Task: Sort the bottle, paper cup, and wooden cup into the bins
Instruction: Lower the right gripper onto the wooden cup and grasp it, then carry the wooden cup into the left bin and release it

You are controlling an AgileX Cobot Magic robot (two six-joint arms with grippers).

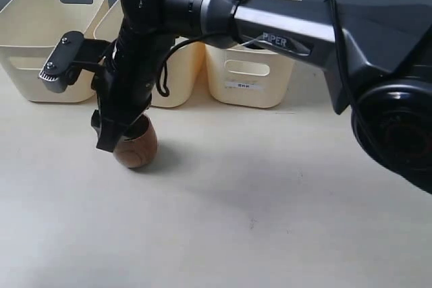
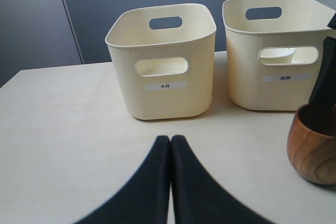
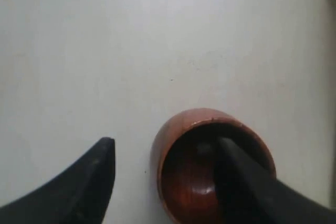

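Observation:
The brown wooden cup [image 1: 137,148] [image 2: 311,150] [image 3: 185,179] stands upright on the table in front of the bins. My right gripper [image 1: 118,133] [image 3: 167,145] is open and straddles its wall: one finger [image 3: 247,182] is down inside the cup, the other [image 3: 84,182] is outside, apart from it. My left gripper [image 2: 170,139] is shut on nothing, high over the table facing the bins. The white paper cup [image 2: 275,55] shows through the handle cut-out of the middle bin [image 2: 278,90]. The bottle is out of view.
Three cream bins stand in a row at the back: left [image 1: 40,38] [image 2: 163,93], middle [image 1: 179,75], right [image 1: 250,72]. The right arm [image 1: 283,28] reaches across in front of them from the right. Bare tabletop [image 1: 256,220] lies in front.

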